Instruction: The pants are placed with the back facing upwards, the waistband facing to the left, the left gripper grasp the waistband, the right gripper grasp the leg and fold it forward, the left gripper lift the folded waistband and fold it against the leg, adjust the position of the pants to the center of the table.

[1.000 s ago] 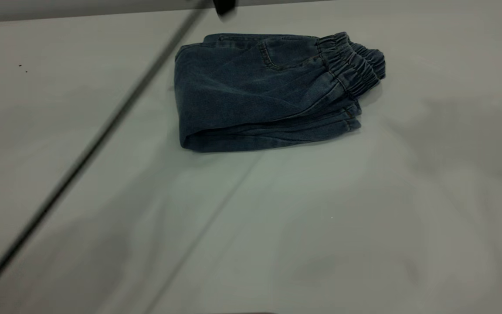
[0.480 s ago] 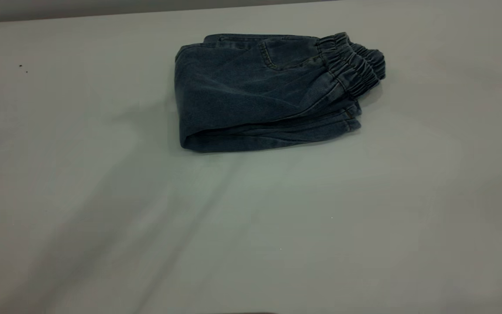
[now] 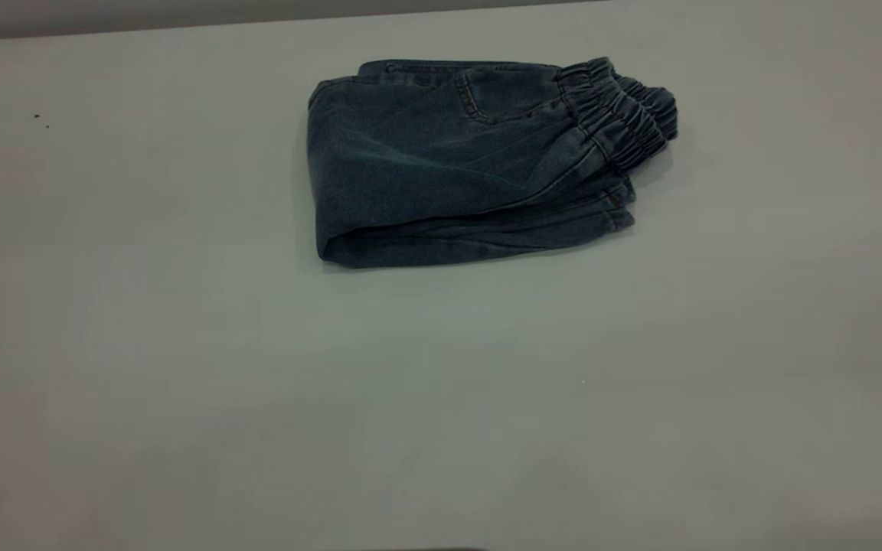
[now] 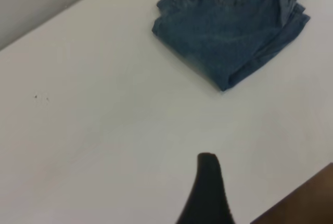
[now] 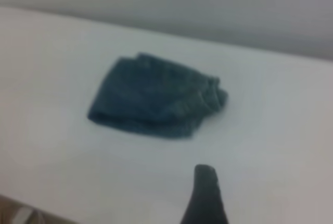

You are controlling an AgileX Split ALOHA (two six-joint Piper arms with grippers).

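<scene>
The pants (image 3: 456,161) lie folded in a compact blue denim bundle on the far middle part of the table (image 3: 181,367). The ruffled waistband (image 3: 621,115) is on top at the bundle's right end, with the leg hems (image 3: 617,213) stacked beneath it. Neither gripper appears in the exterior view. In the left wrist view the left gripper (image 4: 265,172) is far back from the pants (image 4: 229,31), open and empty, with one black finger (image 4: 208,187) showing. The right gripper (image 5: 265,182) also hangs well away from the pants (image 5: 151,101), open and empty.
Two tiny dark specks (image 3: 41,120) mark the table at far left. The table's far edge (image 3: 257,21) runs along the top of the exterior view. A brown strip (image 4: 307,203) beyond the table's edge shows near the left gripper.
A blurred dark line and a black part at the top edge, seen one second ago, have left the exterior view, and their shadows have faded. The pants have not moved.
</scene>
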